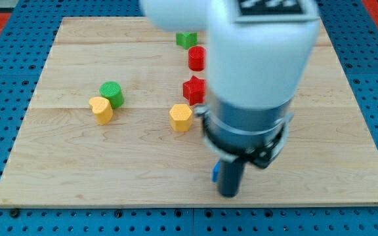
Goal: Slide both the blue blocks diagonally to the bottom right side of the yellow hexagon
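Observation:
The yellow hexagon (181, 118) sits near the middle of the wooden board (77, 170). My arm's bulky white and dark body covers the board's right-centre. The dark rod comes down below it, and my tip (229, 195) rests on the board, below and to the right of the yellow hexagon. A thin sliver of a blue block (214, 174) shows at the rod's left side, touching or very close to it. Its shape is hidden. A second blue block does not show; the arm may hide it.
A yellow heart-shaped block (101, 109) and a green cylinder (112, 93) touch each other at the view's left. A red star (193, 89), a red cylinder (196, 58) and a green star (186, 40) stand in a column above the hexagon.

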Tool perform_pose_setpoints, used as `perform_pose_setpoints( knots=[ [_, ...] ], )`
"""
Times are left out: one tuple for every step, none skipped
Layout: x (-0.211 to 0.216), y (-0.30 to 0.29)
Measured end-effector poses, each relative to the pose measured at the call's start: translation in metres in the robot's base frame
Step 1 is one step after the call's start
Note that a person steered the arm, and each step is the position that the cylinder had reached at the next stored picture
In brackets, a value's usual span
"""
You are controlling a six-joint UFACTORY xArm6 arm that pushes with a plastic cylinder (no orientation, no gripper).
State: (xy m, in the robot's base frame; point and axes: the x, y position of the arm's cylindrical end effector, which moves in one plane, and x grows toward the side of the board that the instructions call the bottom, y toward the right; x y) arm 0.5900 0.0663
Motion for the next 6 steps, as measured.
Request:
perform_pose_setpoints(
  knots=[
    [-0.037,0.047],
    [-0.071,0.061],
    [-0.062,0.095],
    [-0.065,0.106],
    [-0.065,0.111],
    [-0.065,0.115]
  ],
)
